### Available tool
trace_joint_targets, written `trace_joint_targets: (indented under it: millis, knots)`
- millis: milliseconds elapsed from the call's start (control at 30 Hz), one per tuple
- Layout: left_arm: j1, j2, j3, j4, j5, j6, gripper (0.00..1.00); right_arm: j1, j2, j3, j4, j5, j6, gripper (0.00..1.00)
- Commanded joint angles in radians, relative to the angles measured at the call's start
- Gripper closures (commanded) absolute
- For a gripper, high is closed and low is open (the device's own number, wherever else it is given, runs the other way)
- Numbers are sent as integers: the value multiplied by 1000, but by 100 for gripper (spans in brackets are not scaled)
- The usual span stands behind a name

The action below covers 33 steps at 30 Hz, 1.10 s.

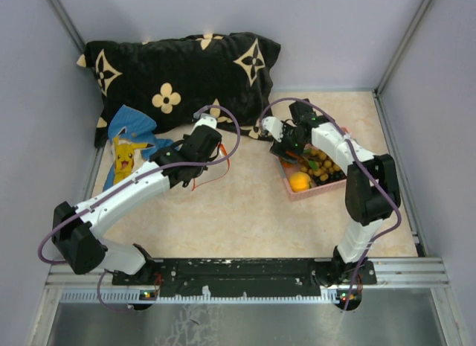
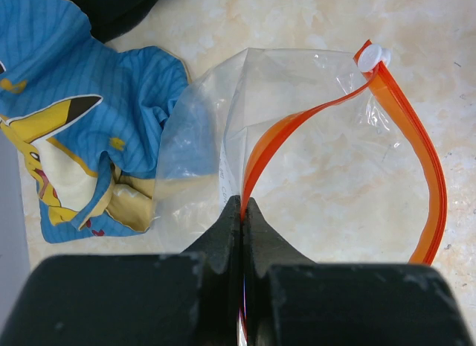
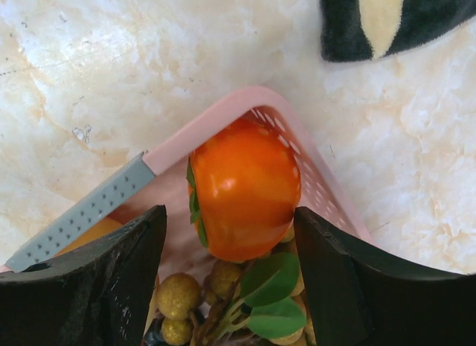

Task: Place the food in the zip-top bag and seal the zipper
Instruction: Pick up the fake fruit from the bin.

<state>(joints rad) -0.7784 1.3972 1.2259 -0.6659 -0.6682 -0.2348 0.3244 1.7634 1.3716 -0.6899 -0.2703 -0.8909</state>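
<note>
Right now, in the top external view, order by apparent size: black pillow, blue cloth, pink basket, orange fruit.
black pillow
blue cloth and pink basket: too alike to rank, both partly hidden
orange fruit, smallest

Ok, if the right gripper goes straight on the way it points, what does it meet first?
Probably the orange fruit in the pink basket, lying right between the right gripper's open fingers; how far ahead is unclear.

Bare beige counter (image 1: 245,212) lies free between the arms. The pink plastic basket (image 3: 223,111) walls hem the orange toy fruit (image 3: 242,186) on two sides; the right tool (image 3: 229,219), jaws spread, straddles it closely. A black flowered pillow (image 1: 178,63) blocks the back.
</note>
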Motion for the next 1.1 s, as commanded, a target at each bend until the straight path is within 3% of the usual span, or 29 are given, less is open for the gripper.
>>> trace_joint_targets:
  millis: [0, 700, 900, 1067]
  knots:
    - [2, -22, -9, 14, 7, 3, 100, 18, 35, 68, 3, 11, -14, 30]
    - [2, -35, -12, -2, 17, -11, 100, 17, 137, 90, -9, 89, 111, 27]
    - [2, -48, -17, -13, 19, -25, 100, -19, 145, 122, -26, 3, 186, 25]
    - [2, -63, -24, -18, 19, -31, 100, -27, 147, 128, -35, -45, 194, 31]
